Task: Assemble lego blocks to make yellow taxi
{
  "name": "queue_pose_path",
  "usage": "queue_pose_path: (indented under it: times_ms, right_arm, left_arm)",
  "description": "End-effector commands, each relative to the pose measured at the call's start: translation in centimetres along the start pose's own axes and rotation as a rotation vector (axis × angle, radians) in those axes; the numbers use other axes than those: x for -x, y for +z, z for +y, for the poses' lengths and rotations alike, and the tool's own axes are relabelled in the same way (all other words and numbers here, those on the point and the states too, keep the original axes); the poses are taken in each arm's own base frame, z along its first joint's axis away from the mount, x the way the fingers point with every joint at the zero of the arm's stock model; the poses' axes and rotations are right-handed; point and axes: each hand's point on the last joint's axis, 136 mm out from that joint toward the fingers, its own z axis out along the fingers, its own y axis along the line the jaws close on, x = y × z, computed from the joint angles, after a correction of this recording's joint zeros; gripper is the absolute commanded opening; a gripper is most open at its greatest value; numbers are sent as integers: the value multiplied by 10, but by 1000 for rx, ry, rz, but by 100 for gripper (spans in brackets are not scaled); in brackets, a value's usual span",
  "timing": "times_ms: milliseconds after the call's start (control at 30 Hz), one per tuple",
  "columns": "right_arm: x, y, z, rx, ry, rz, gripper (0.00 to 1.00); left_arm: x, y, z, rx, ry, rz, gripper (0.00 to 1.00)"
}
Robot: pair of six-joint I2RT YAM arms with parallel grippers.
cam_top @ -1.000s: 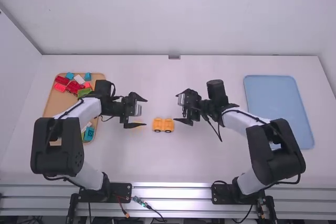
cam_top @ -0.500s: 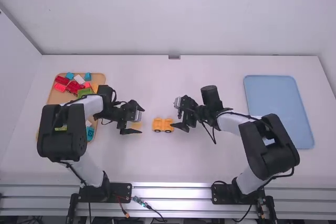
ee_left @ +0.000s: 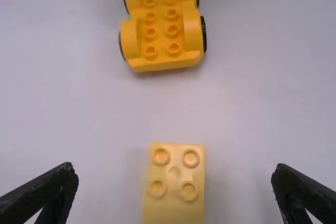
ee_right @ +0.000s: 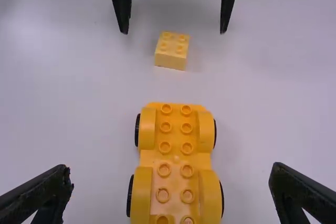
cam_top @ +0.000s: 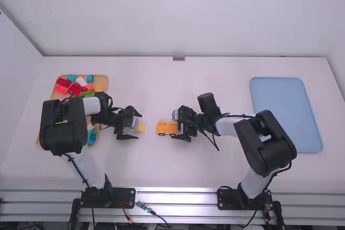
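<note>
Left hand (ee_left: pixel 174 167) spread, 1 finger each side of the pale yellow block (ee_left: pixel 174 182), bottom middle of its wrist view — my guess, for a side pinch. Right hand (ee_right: pixel 169 167) spread around the wheeled base (ee_right: pixel 176 156), lower middle, probably to steady it. Bottom edges crop block and base; undersides hidden against the surface (cam_top: pixel 161 168).

Back wall: plain, pale, rising behind the table (cam_top: pixel 178 171)
Left wall (cam_top: pixel 15 95): pale, meeting the back wall (cam_top: pixel 178 9) along a slanting grey seam
Tabletop: white, smooth, with a straight far edge
Small grey fitting (cam_top: pixel 179 58): midway along that far edge
Metal rails (cam_top: pixel 177 202): silvery, ridged, running across the near side
Light: soft and even, glinting on the metal
</note>
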Motion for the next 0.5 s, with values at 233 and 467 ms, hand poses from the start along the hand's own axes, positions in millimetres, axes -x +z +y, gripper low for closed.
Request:
queue_pose_path:
  times_ms: [233,467]
  right_arm:
    - [-4,0,4,13,27,1,99]
    - [-5,0,4,13,31,3,99]
  left_arm:
    - [2,9,9,-36,7,-96,100]
    - [0,15,5,-57,-24,-134,99]
